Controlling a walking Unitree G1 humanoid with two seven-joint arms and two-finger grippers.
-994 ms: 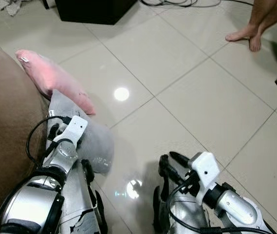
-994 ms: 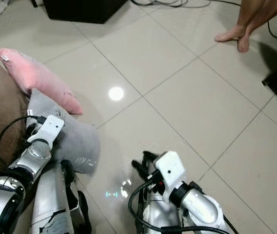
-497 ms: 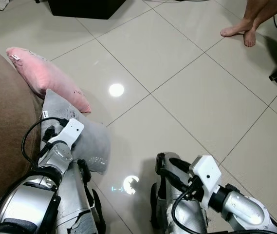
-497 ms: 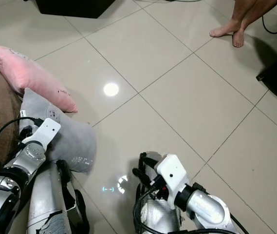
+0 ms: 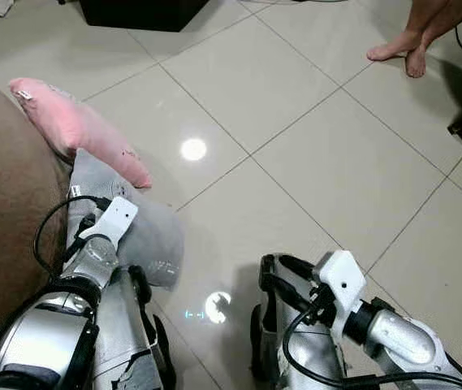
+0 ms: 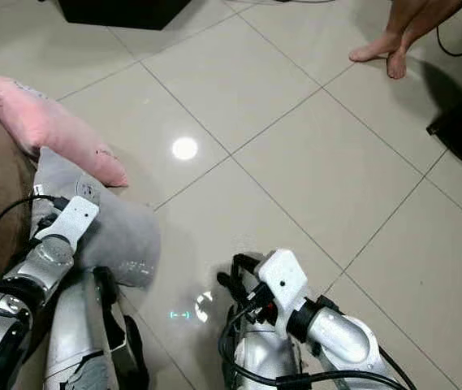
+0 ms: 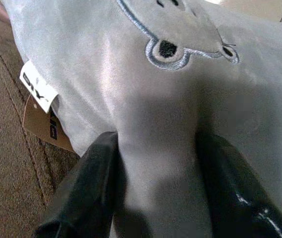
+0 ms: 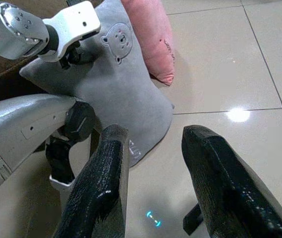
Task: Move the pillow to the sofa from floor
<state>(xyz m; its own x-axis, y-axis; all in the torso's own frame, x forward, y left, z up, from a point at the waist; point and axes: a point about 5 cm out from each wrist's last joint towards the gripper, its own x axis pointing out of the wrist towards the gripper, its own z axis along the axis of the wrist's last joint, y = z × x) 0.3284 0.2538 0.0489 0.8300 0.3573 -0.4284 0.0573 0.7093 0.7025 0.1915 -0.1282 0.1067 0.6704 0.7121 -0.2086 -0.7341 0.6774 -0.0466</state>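
Pillow (image 5: 145,231), grey, leans against the brown sofa (image 5: 7,203) with its lower corner by the floor (image 5: 295,138); in my head views the left arm hides its near part, and a pink cushion (image 5: 76,130) sits just behind. In the left wrist view my left gripper (image 7: 155,183) is open against the pillow. In the right wrist view my right gripper (image 8: 153,173) hangs spread, holding nothing.
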